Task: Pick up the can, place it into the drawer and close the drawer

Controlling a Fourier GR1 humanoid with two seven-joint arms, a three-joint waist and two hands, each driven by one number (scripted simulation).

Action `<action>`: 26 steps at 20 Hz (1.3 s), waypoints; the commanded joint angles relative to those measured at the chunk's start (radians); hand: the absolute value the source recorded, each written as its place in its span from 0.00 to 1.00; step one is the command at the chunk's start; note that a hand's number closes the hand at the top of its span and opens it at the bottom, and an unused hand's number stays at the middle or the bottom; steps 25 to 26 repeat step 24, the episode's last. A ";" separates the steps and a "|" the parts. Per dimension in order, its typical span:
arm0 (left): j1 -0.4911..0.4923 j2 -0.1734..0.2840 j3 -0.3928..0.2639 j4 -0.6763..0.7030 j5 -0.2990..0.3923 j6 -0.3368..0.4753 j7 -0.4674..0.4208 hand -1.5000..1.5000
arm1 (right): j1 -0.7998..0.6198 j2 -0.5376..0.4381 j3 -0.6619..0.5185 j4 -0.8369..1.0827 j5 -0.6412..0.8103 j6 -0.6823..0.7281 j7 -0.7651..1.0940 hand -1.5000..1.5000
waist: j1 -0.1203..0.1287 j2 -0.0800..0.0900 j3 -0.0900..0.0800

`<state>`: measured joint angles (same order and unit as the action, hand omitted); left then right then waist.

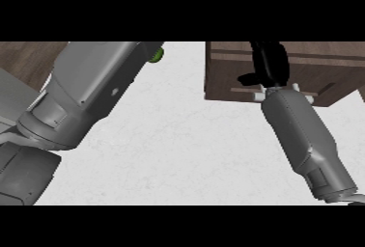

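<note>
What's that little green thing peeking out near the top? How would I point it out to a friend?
Start at the white counter and follow the big grey left forearm up to the top of the view. At its upper right edge a small rounded green object shows, mostly hidden behind the arm. It is the only bright green thing among grey arms, white counter and the brown wooden drawer.

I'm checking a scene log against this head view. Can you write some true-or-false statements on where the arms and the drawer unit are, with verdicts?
1. The right hand is over the wooden drawer unit. True.
2. The left forearm crosses the view's right side. False: it crosses the left side.
3. The counter top is black. False: it is white.
4. Something green shows beside the left forearm's upper end. True.
5. The left hand is in plain view. False: only the forearm shows.
</note>
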<state>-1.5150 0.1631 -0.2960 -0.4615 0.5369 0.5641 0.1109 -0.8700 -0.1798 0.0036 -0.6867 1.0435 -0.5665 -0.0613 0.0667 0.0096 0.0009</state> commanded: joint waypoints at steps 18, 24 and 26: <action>0.217 0.124 -0.036 -0.307 -0.026 -0.049 0.108 0.00 | -0.351 0.001 -0.167 0.316 -0.076 -0.084 -0.088 0.00 | 0.050 0.011 0.002; 0.298 0.189 -0.032 -0.413 -0.020 -0.064 0.136 0.00 | -0.348 0.008 -0.205 0.337 -0.113 -0.080 -0.174 0.00 | 0.056 0.004 0.001; 0.298 0.189 -0.032 -0.413 -0.020 -0.064 0.136 0.00 | -0.348 0.008 -0.205 0.337 -0.113 -0.080 -0.174 0.00 | 0.056 0.004 0.001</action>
